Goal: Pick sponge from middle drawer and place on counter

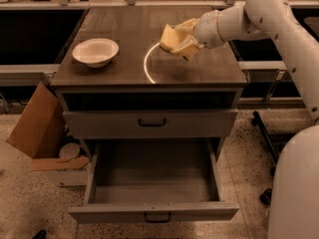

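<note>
The broad, flat, dark grey-brown surface of the counter (209, 68) carries a round white bowl (95, 51), standing upright. A thin white curved arc (146, 66) is marked right of the bowl. Farther right of the bowl the gripper (185, 40) hangs over the surface, jaws opening around a pale yellow foam sponge (170, 38).
</note>
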### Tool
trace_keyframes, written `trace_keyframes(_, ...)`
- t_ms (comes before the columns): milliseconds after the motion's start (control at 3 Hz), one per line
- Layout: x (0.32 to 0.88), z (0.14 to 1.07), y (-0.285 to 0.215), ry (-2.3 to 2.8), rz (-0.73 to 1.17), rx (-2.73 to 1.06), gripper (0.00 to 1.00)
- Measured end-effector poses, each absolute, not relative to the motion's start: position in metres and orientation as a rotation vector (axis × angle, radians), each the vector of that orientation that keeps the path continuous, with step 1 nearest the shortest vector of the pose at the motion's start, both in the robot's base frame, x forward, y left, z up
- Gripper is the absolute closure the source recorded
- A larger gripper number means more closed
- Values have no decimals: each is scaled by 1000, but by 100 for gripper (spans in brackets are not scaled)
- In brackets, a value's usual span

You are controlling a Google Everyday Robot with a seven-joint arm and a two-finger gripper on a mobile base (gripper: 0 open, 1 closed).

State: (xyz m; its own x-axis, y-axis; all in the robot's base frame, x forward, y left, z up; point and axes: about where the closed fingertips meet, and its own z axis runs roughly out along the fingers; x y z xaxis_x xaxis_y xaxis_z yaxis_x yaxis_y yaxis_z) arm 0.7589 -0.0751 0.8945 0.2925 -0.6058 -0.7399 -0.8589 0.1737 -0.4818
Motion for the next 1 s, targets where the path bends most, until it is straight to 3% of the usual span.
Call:
trace_keyframes(333, 771, 886, -76, 1446, 322, -1504, 14)
trace_keyframes(667, 780, 879, -78, 1474, 334, -1486, 0)
trace_keyframes(1000, 785, 877, -89, 1498, 341, -1431, 0)
